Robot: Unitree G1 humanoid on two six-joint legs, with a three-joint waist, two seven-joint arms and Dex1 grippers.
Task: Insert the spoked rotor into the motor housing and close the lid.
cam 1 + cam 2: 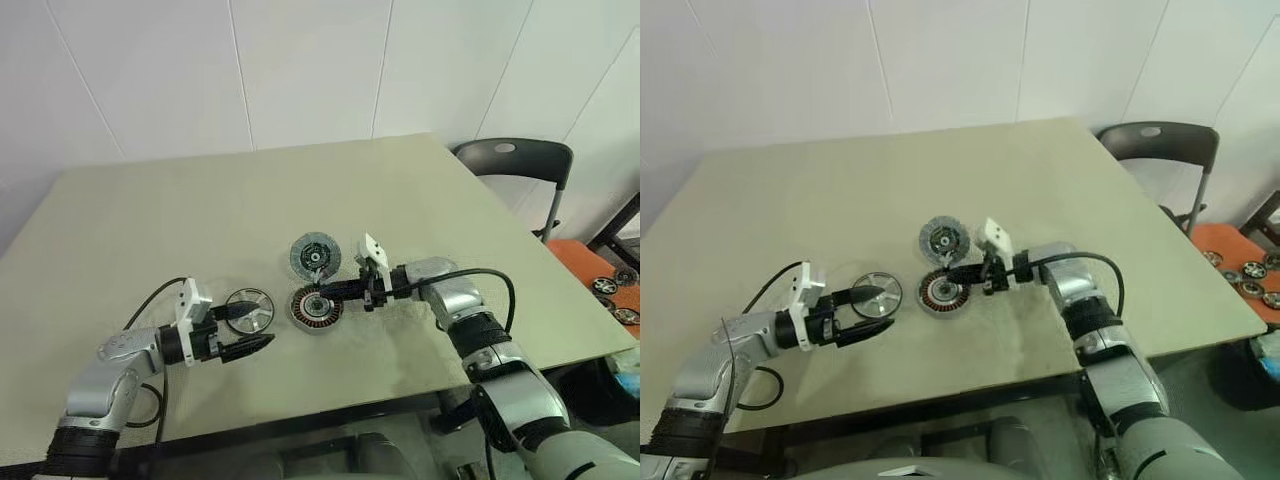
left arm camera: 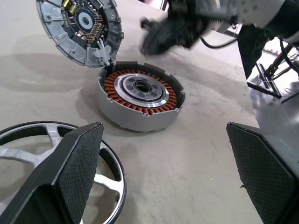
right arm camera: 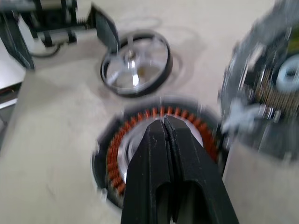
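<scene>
Left fingers (image 1: 247, 331), spreading wide with one over the spoked rotor (image 1: 249, 309), risk nudging it; right fingers (image 1: 325, 290), pressing together, are hovering over the motor housing (image 1: 316, 308), blocking insertion from three o'clock.

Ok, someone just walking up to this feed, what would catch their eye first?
Probably the motor housing at mid-table, its copper windings bare, with the lid propped open just behind it. The right gripper, jaws shut, hovers over the housing. The spoked rotor lies flat to its left, under one of the open jaws of the left gripper.
</scene>
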